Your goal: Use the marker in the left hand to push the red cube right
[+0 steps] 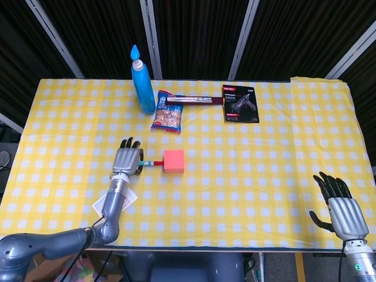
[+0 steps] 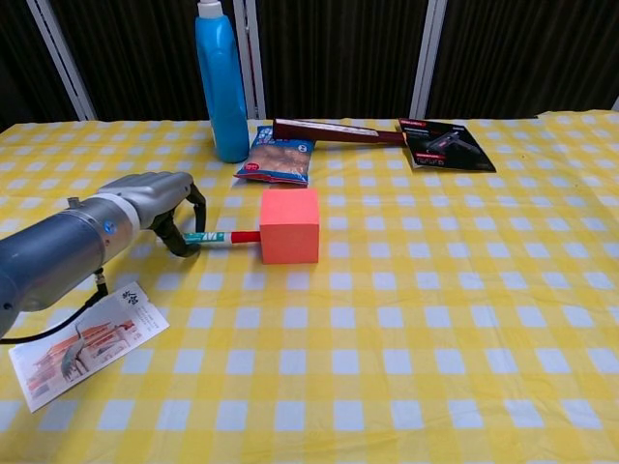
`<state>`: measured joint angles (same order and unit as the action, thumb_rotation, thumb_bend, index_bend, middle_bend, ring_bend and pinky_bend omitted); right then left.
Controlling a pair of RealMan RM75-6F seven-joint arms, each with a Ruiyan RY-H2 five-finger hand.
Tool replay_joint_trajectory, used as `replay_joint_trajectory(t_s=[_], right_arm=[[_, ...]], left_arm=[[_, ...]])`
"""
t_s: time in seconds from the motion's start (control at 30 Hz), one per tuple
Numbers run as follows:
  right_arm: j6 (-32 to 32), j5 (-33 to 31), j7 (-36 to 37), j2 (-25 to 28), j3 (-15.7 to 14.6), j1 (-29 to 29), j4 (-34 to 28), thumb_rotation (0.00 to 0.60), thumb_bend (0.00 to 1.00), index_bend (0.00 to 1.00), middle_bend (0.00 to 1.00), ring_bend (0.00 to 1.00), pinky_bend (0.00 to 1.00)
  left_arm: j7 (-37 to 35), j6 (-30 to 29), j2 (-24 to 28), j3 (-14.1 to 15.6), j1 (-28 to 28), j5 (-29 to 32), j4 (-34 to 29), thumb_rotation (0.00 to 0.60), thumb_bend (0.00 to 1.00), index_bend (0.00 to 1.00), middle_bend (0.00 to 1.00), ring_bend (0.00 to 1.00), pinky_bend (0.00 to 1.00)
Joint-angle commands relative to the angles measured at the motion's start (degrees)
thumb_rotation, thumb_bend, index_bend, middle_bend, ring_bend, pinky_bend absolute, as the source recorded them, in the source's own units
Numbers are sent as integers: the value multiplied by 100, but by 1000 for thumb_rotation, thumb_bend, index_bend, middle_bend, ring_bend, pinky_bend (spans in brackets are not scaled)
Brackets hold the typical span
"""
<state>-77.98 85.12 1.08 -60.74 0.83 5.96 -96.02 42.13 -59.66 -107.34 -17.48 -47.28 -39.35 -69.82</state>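
Note:
The red cube (image 1: 174, 160) (image 2: 290, 225) sits on the yellow checked cloth, left of the table's middle. My left hand (image 1: 127, 160) (image 2: 164, 200) grips a marker (image 1: 151, 163) (image 2: 220, 236) that lies level and points right; its red cap touches the cube's left face. My right hand (image 1: 339, 207) hovers at the near right corner with fingers spread and nothing in it; it shows only in the head view.
A blue bottle (image 1: 141, 83) (image 2: 221, 82) stands at the back left. Beside it lie a snack bag (image 1: 166, 118) (image 2: 280, 156), a dark red box (image 1: 194, 101) and a glue gun pack (image 1: 240, 104) (image 2: 445, 143). A picture card (image 2: 85, 342) lies under my left forearm.

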Motion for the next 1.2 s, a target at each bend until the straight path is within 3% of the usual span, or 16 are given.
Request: replay_joint_trajectory(t_s=[0.03, 0.13, 0.73, 1.2], right_arm=[[4, -2, -1, 0, 1, 3, -1, 600, 378, 0, 0, 0, 0], [-41, 112, -109, -92, -29, 6, 244, 600, 377, 0, 0, 0, 0], [2, -10, 14, -2, 5, 7, 4, 600, 378, 0, 0, 0, 0], [11, -33, 68, 11, 13, 5, -27, 600, 378, 0, 0, 0, 0]], left_arm=[[127, -40, -163, -51, -146, 38, 52, 600, 446, 596, 156, 0, 80], [229, -77, -290, -85, -262, 63, 35, 600, 446, 597, 156, 0, 80], [578, -422, -298, -149, -366, 315, -298, 600, 458, 598, 157, 0, 80], [792, -364, -732, -382, -744, 585, 153, 600, 458, 598, 158, 0, 80]])
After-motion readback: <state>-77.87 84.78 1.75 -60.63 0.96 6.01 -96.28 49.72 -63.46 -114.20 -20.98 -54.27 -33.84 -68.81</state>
